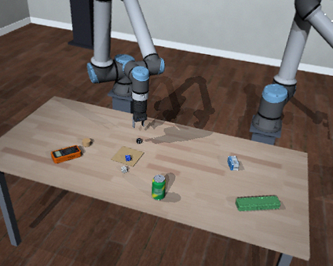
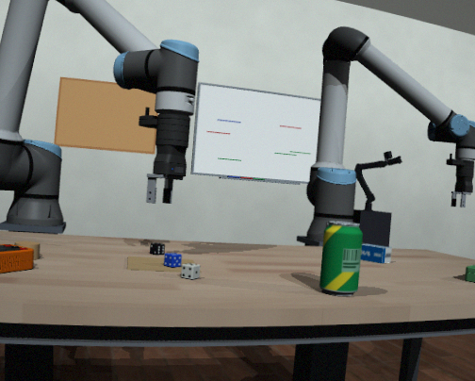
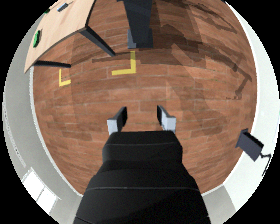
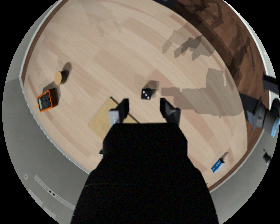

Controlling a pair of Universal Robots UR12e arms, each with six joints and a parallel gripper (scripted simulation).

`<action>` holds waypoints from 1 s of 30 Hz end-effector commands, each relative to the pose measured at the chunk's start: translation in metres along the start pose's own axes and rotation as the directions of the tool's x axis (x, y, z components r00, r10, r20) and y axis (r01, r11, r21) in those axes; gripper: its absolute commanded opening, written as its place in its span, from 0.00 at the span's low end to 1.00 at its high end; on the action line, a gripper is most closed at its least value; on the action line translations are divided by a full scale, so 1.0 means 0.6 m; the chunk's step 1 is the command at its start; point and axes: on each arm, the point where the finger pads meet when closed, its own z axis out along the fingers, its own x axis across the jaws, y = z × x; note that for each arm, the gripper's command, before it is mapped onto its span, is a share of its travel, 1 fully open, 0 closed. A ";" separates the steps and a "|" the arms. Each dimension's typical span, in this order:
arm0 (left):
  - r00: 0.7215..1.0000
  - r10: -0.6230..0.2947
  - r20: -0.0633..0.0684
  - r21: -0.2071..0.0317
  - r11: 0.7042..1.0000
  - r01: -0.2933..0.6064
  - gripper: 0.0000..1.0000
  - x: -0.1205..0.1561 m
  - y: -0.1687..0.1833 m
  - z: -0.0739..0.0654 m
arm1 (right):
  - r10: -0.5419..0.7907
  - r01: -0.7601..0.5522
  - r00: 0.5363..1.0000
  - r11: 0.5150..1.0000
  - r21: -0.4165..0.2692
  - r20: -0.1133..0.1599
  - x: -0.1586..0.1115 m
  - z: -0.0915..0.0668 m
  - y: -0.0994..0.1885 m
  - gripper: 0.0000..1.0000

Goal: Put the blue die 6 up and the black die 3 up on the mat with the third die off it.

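Observation:
The blue die sits flat on the tan mat; its pips are too small to read surely. The black die lies on the table behind the mat, off it; white pips show on top, but I cannot count them surely. The white die lies off the mat, in front of it. My right gripper is open and empty, high above the table near the black die. My left gripper is open and empty, away from the table.
A green can stands right of the white die. An orange meter and a wooden cylinder lie left of the mat. A blue-white box and a green block lie farther right.

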 end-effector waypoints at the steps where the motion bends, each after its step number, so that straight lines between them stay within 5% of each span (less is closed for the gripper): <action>1: 1.000 0.000 0.000 -0.002 1.000 0.000 1.00 0.000 0.001 -0.001 | -0.124 0.124 0.992 0.992 -0.002 -0.001 -0.004 0.001 -0.002 1.00; 14: 1.000 0.000 0.000 -0.002 1.000 0.000 1.00 0.000 0.001 -0.001 | -0.420 0.420 0.907 0.907 -0.002 0.000 -0.014 0.007 -0.008 1.00; 22: 1.000 0.000 0.000 -0.002 1.000 0.000 1.00 0.000 0.001 -0.001 | -0.614 0.614 0.789 0.789 -0.002 0.001 -0.020 0.012 -0.011 1.00; 24: 1.000 0.000 0.000 -0.002 1.000 0.000 1.00 0.000 0.001 -0.001 | -0.614 0.614 0.789 0.789 -0.002 0.001 -0.020 0.012 -0.011 1.00; 30: 1.000 0.000 0.000 -0.002 1.000 0.000 1.00 0.000 0.001 -0.001 | -0.760 0.760 0.650 0.650 -0.002 0.001 -0.024 0.016 -0.011 1.00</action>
